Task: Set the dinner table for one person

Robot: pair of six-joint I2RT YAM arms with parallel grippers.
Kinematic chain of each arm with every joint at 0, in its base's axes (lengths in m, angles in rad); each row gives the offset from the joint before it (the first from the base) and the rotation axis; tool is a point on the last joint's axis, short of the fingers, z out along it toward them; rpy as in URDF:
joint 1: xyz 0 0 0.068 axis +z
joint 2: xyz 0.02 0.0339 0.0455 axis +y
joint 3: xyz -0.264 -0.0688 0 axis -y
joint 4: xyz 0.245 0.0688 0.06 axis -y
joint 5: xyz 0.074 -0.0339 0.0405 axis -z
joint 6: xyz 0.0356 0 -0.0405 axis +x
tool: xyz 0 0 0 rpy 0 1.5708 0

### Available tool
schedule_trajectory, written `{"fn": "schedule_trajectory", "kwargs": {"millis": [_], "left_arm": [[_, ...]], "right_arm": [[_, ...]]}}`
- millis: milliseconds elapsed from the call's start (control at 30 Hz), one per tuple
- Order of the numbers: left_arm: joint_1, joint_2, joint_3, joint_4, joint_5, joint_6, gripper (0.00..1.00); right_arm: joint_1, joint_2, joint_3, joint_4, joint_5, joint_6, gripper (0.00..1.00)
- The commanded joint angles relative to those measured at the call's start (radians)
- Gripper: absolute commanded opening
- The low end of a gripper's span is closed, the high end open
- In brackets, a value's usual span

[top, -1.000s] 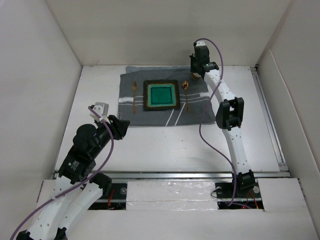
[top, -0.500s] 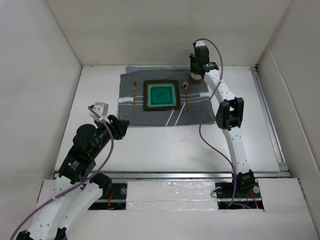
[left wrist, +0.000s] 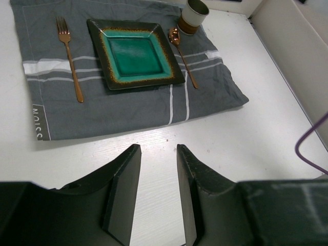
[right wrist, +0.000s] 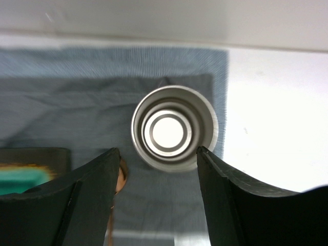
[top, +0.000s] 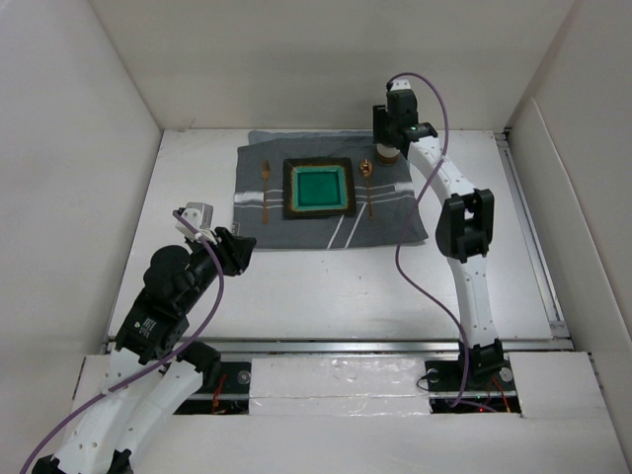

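Observation:
The white dinner table [top: 326,296] carries a grey striped mat [top: 395,222]. On the mat lie a green square plate [top: 318,188], a copper fork [top: 265,188] to its left and a copper spoon [top: 368,183] to its right. A pale cup [right wrist: 174,128] stands upright at the mat's far right corner, above the spoon. My right gripper [right wrist: 158,149] hovers over the cup, open, its jaws wide and clear of the rim. Over bare table near the mat's front edge, my left gripper [left wrist: 158,148] is open and holds nothing.
White wall panels [top: 89,148] enclose the table on three sides. A purple cable [top: 410,267] hangs along the right arm over the table's right half. The mat's front edge [left wrist: 128,128] lies just ahead of the left fingers.
The right gripper has opened and let go of the cup, which now stands on the mat. The right arm has shifted slightly. The left arm has stayed put.

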Motion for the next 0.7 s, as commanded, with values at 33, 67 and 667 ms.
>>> {"fn": "schedule_trajectory", "kwargs": {"millis": [33,67,667], "left_arm": [[0.004,-0.054,0.015,0.020,-0.058,-0.005,0.33],[0.004,-0.068,0.015,0.023,-0.068,-0.006,0.39],[0.004,-0.341,0.054,0.087,-0.398,-0.041,0.67]], "right_arm": [[0.031,-0.387,-0.102,0.219,0.132,0.049,0.93],[0.040,-0.437,-0.143,0.235,0.150,0.054,1.00],[0.014,-2.169,-1.742,0.543,0.391,0.496,1.00]]}}
